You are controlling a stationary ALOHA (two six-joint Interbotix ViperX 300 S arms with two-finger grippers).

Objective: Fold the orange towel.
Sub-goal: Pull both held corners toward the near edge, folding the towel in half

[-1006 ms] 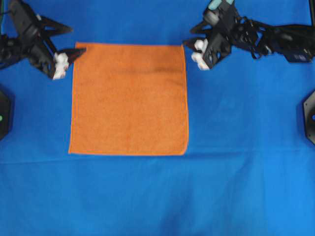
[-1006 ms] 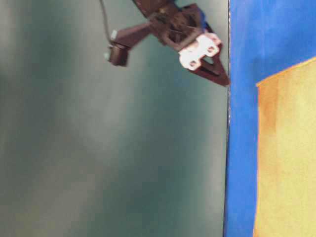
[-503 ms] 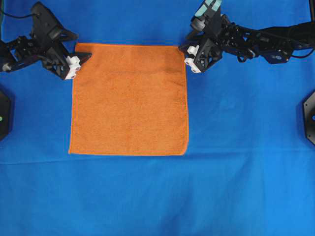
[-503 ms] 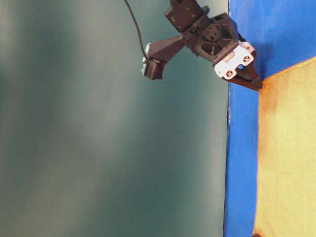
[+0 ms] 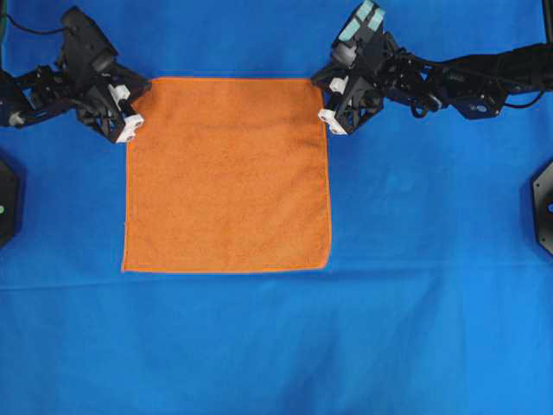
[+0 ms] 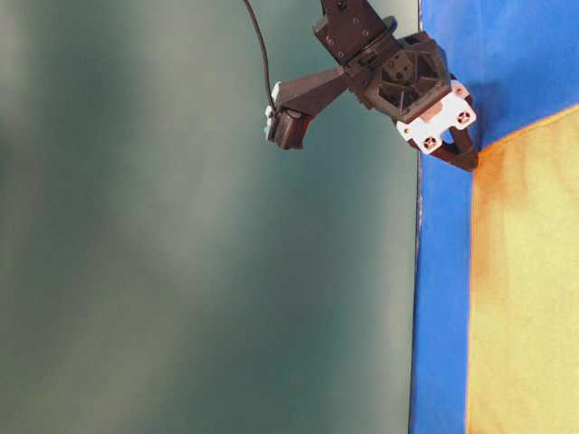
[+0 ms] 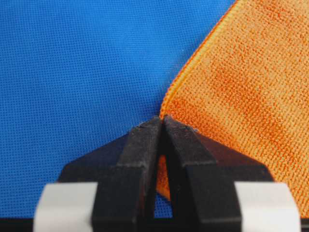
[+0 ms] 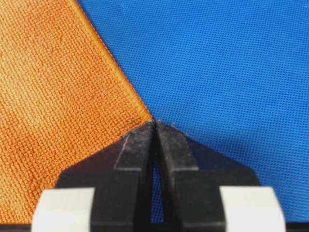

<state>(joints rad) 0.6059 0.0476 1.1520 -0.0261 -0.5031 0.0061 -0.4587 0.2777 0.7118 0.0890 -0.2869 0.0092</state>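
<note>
**Both claws clenched at the towel's far corners**

The left claw [image 7: 161,121] was clenched, its two black fingers [image 7: 140,159] pressed tip to tip at the corner of the orange towel [image 7: 251,96]. A sliver of orange showed between the fingers lower down, so it seemed to have pinched the hem, though the tips hid the exact bite. The right claw [image 8: 154,124] was likewise clenched, its tips meeting right at the towel's other far corner [image 8: 53,96]; whether cloth was actually caught there could not be told from the wrist view.

From overhead, the left claw [image 5: 136,108] sat at the towel's upper left corner and the right claw [image 5: 326,105] at its upper right corner. The orange towel [image 5: 226,177] lay flat and square, unfolded, on the blue cloth [image 5: 276,346] covering the bench. In the table-level view one claw [image 6: 463,155] touched down at a towel corner [image 6: 525,289].
</note>
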